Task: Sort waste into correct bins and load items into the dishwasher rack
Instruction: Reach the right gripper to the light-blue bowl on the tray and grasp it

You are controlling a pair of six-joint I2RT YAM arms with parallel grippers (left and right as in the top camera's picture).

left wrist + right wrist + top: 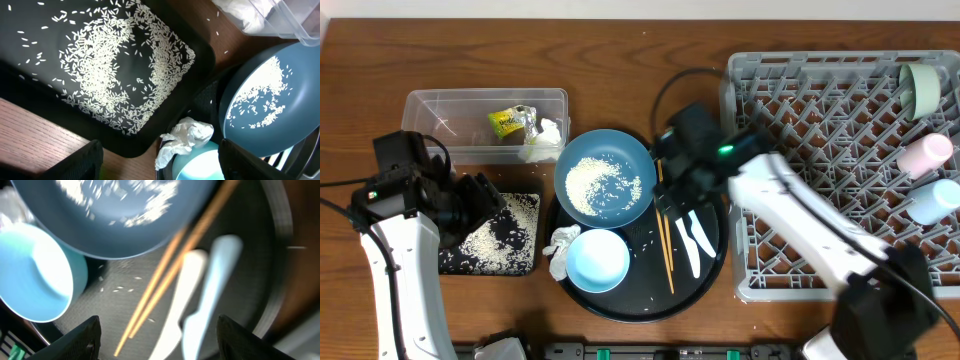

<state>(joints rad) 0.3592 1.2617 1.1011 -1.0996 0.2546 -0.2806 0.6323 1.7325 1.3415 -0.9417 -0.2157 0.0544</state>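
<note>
Only overhead showed a pinkish cup [925,153] in grey rack [820,120], left wrist showed white rice [110,70] scattered over black tray [35,85], left claw [162,161] and right claw [160,339] both spread, empty.

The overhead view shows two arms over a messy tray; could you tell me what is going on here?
Two robot arms are clearing a meal. The right fingers hang open and empty over the chopsticks and white utensils on the round tray. The left fingers, also open, hover by the black tray of rice. The blue dish holds rice too; the clear tub has a wrapper, and the rack a few cups.
</note>
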